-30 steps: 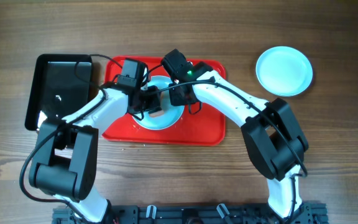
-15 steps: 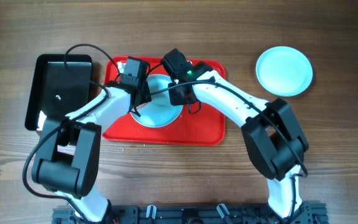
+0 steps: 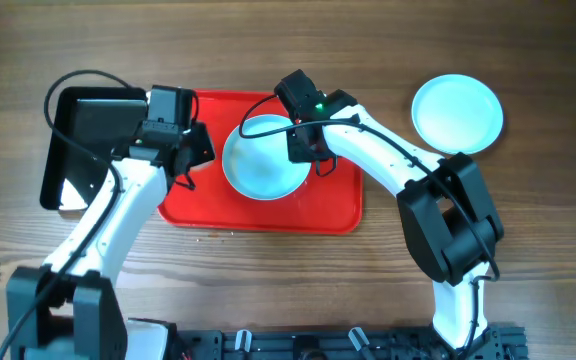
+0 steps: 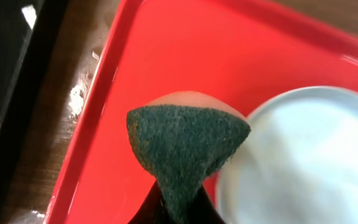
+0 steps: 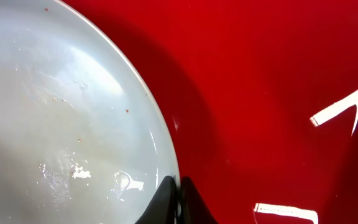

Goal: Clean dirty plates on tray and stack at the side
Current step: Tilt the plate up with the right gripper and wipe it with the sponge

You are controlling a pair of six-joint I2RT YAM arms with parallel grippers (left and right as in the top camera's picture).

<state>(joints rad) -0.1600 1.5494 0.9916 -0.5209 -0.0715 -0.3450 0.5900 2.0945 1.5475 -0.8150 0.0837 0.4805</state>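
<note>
A tray (image 3: 328, 205) lies in the middle of the worktop (image 3: 528, 270), with a plate (image 3: 263, 160) over its middle. A second tray (image 3: 93, 135) lies just left of it. A second plate (image 3: 457, 113) rests on the worktop, well apart to the right.

A dark green scouring pad (image 4: 185, 140) with a pale backing is pinched, folded to a point, at the tips of the left gripper (image 3: 190, 150) — a deep black tray (image 3: 80, 150) is seen off to that gripper's left, set on the brown wooden table (image 3: 268, 290).
</note>
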